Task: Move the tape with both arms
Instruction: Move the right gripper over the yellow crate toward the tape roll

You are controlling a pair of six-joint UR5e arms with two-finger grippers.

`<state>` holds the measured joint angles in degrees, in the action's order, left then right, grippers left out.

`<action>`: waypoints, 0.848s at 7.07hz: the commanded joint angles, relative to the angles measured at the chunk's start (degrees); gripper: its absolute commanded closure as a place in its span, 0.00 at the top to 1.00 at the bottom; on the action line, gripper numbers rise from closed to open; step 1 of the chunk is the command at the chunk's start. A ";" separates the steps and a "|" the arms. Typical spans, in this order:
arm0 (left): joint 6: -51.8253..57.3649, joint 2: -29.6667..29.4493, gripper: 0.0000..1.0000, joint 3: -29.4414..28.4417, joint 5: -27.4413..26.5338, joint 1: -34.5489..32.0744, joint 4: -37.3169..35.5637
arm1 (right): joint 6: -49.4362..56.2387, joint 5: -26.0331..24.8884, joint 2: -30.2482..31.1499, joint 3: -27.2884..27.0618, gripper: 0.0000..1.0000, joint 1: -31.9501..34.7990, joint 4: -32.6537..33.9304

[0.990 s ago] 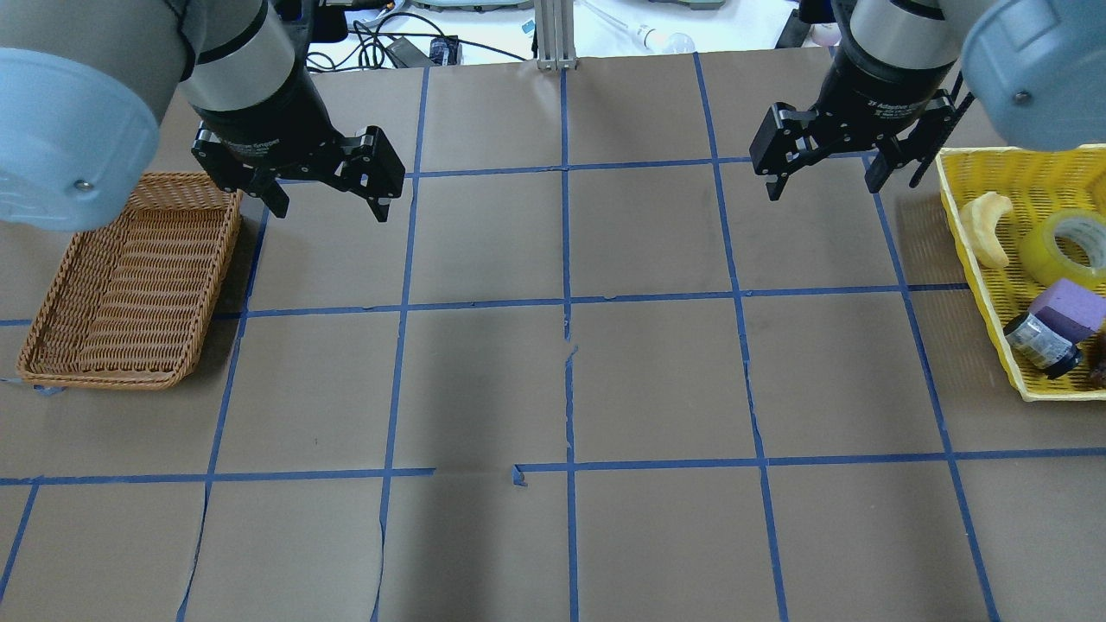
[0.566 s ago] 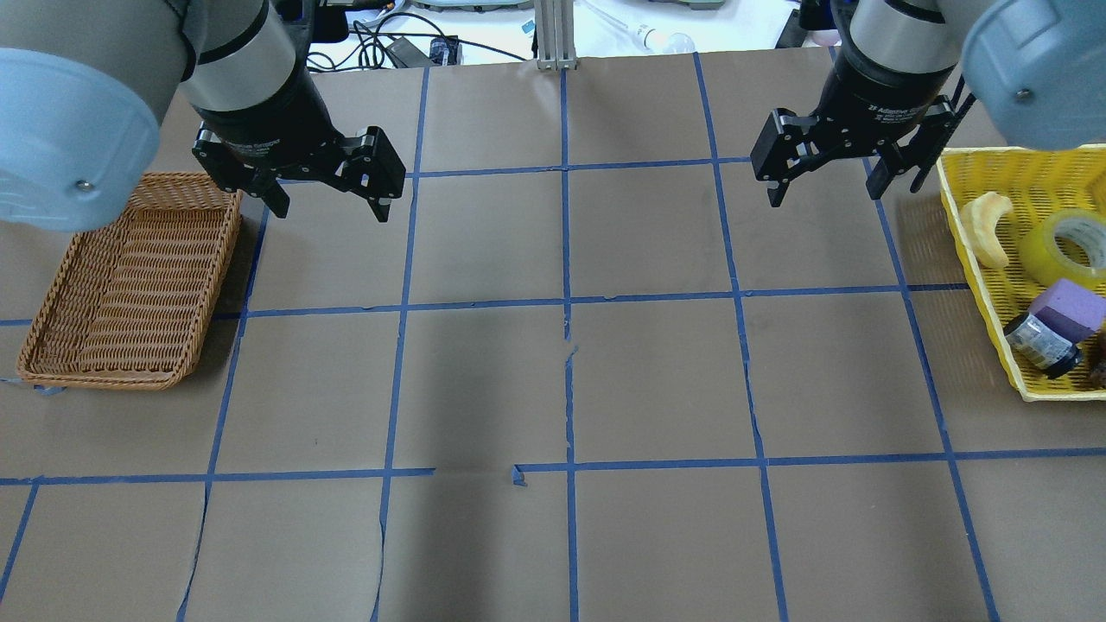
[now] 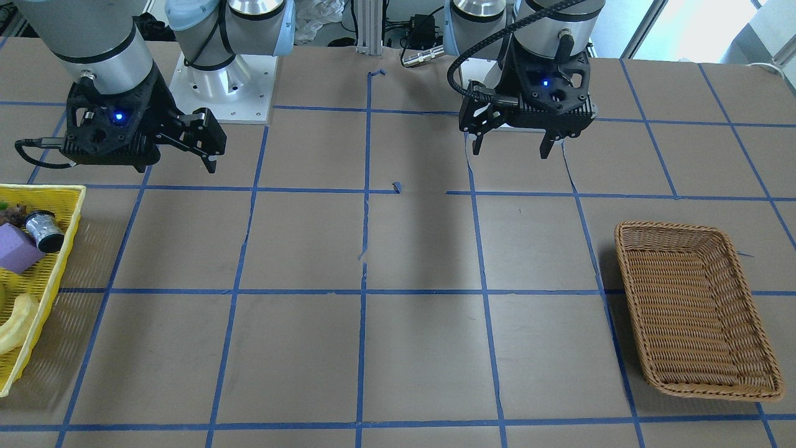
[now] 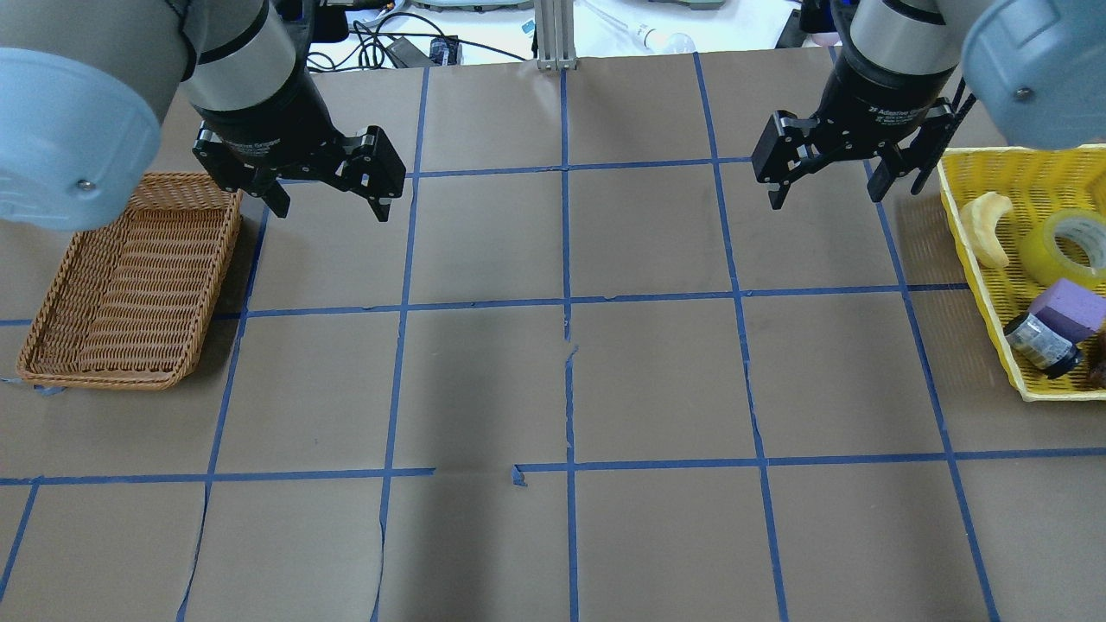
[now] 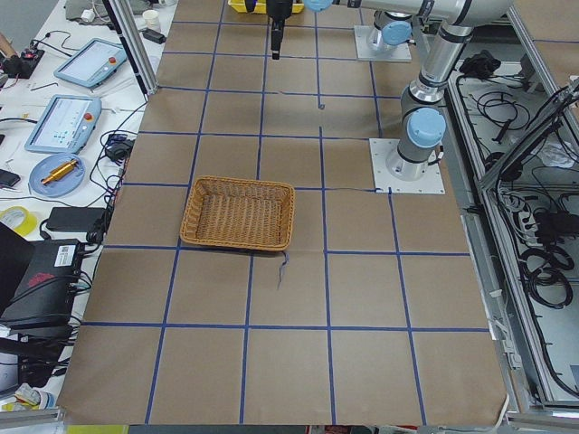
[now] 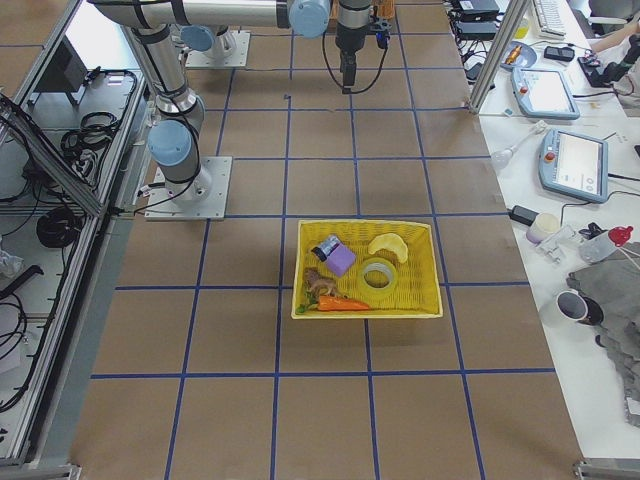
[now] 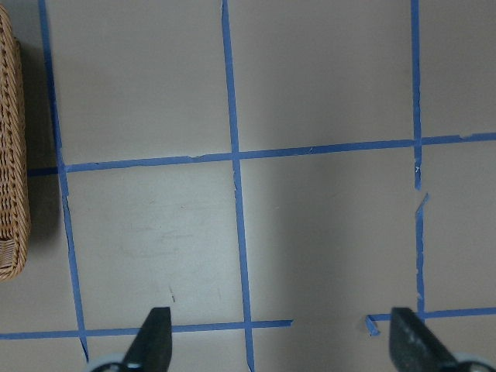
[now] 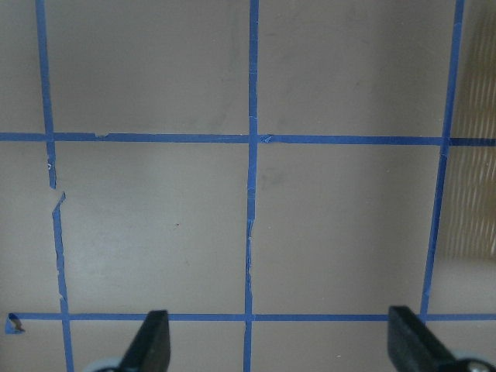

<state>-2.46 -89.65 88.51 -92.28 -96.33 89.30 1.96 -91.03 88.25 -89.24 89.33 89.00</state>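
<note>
The brown-paper counter, ruled off by blue lines, runs between two baskets. Both arms hang above its far half, well apart from each other. On the robot's left sits a wicker basket with nothing showing inside it, and on the right a yellow mesh basket holds several things.

The left gripper hovers just right of the wicker basket, jaws spread wide and holding nothing. The right gripper hovers just left of the yellow basket's far corner, likewise spread and bare. Both wrist views show only paper between the fingertips.

The tape lies in the yellow basket, leaning a little. A pale crescent-shaped piece is on its far-left side and a purple block is close on its near side.

I judge this to be the opening step, the reach for the roll, with no transfer begun. Next, the right gripper should travel right and a little nearer, clear the basket wall and descend. Its jaws should straddle the roll's wall, one finger inside the core, without nudging the crescent or the block. A hand-over above mid-counter would likely follow.
</note>
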 commanded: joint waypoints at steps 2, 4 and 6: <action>0.00 0.00 1.00 0.00 0.00 0.00 0.00 | 0.06 -0.03 -0.09 -0.58 1.00 -0.13 0.11; 0.00 0.00 1.00 0.00 0.00 0.00 0.00 | -0.12 -0.03 0.08 -0.85 1.00 -0.13 0.12; 0.00 0.09 1.00 -0.09 -0.09 0.00 0.00 | 1.45 -0.72 -0.35 -0.85 1.00 -1.00 1.33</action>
<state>-2.46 -89.60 88.49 -92.35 -96.33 89.30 2.28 -91.27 88.22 -90.06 88.97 89.42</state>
